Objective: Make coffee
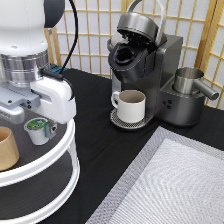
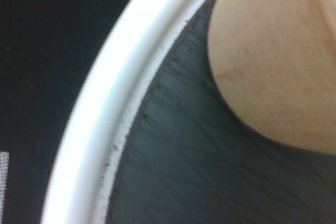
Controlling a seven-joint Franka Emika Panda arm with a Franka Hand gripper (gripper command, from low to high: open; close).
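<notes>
The coffee pod point(image 1: 37, 129), small and white with a green printed top, stands on the upper shelf of a round white-rimmed stand point(image 1: 70, 150) at the exterior view's left. My gripper point(image 1: 39, 116) hangs directly over the pod, its white hand low and just above it. The arm hides how the gripper meets the pod. The coffee machine point(image 1: 142, 65) stands at the top centre with its lid raised and its pod chamber showing. A cream-white mug point(image 1: 130, 105) sits on the machine's drip tray. The wrist view shows the stand's white rim point(image 2: 105, 125) from very close.
A tan handleless cup point(image 1: 7, 148) stands on the stand's upper shelf left of the pod, and fills part of the wrist view point(image 2: 277, 70). A metal pitcher point(image 1: 192, 82) sits to the machine's right. A grey woven mat point(image 1: 175, 185) covers the bottom right.
</notes>
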